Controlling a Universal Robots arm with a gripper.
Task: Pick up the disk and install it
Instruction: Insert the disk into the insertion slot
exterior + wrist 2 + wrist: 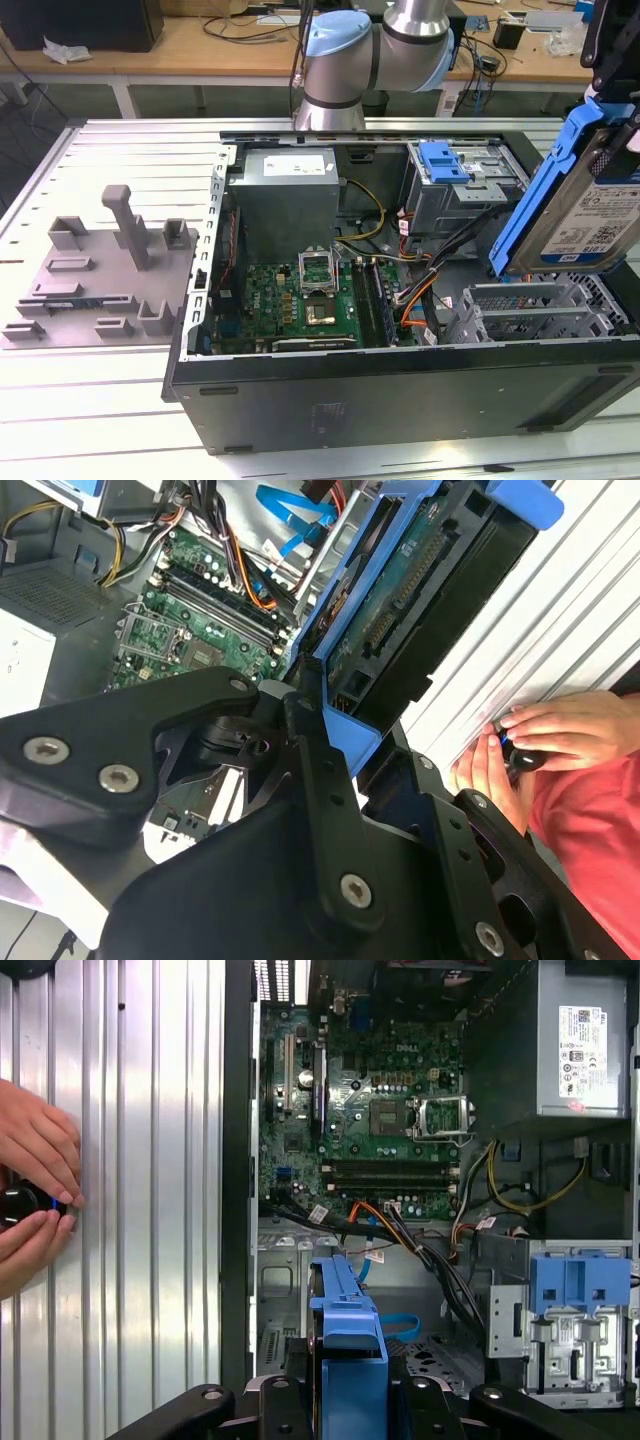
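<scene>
So the disk (588, 205) is clamped in the gripper (348, 1398), pinched by its blue side rails between the black fingers (312, 748), a firm grasp. In the exterior view it's held up in the air at about 3 o'clock from the circuit board (300, 300), on the exterior view's right. It's tilted, with its upper end leaned toward 1 o'clock and the white-and-blue label turned to the camera. It's hung over the open computer case (400, 395), above the metal drive cage (540, 310) at the case's 4 o'clock corner; whether the two are touching can't be told. The grey power box (290, 190) is seen at 12 o'clock from the circuit board, and a small blue latch (443, 160) is sat at roughly 1 o'clock, clear of the disk. A grey plastic jig (95, 265) is laid on the slatted metal table (110, 150) at 9 o'clock from the case. In the first wrist view a person's hands (35, 1200) are rested on the table beside the case, wrapped around a small black knob (15, 1208).
</scene>
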